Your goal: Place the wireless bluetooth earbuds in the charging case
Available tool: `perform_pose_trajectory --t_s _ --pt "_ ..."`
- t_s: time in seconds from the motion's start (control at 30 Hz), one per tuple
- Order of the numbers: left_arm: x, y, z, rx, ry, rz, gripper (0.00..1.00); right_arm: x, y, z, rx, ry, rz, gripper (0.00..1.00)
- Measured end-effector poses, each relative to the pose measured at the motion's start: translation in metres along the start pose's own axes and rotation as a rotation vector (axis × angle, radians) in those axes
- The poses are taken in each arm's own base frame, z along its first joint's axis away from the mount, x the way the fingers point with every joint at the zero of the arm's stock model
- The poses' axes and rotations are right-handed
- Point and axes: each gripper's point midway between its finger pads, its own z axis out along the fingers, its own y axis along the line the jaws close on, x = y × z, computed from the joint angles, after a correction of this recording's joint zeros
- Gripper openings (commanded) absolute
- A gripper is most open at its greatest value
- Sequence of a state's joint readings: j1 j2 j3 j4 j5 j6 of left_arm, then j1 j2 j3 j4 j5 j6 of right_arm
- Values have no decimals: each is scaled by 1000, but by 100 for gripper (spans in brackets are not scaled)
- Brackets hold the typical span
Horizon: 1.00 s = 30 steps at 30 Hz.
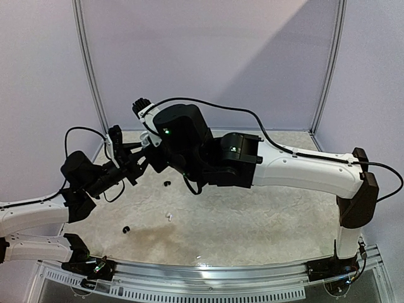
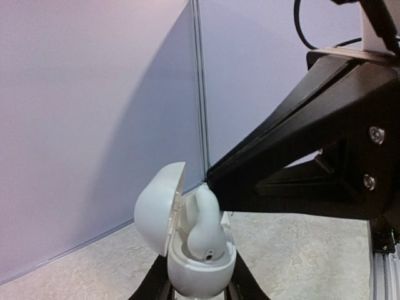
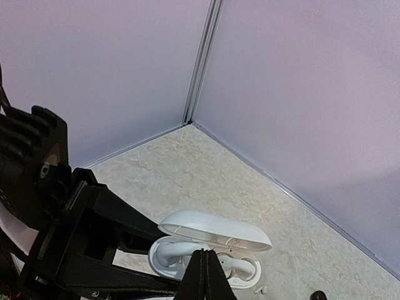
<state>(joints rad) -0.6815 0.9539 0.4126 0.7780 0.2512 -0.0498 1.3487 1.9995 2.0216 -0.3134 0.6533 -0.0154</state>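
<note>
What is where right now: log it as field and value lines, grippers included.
left gripper: shut on the charging case
case lid: open
white earbud: sitting in the case
right gripper: shut, tips at that earbud; grip or mere touch unclear
loose on the table: black earbud, second white earbud, second black earbud
</note>
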Motion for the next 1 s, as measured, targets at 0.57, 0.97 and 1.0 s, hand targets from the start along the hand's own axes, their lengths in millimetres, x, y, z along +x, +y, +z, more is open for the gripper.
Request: perform_pose_trajectory --t_s 0.57,0.97,1.0 --pt "3 0 0 2 13 39 0 11 2 2 -3 36 -24 0" --pt "10 0 0 3 39 35 0 17 3 3 -10 63 -36 14" --pt "10 0 0 3 41 34 0 18 3 3 -10 65 -38 14"
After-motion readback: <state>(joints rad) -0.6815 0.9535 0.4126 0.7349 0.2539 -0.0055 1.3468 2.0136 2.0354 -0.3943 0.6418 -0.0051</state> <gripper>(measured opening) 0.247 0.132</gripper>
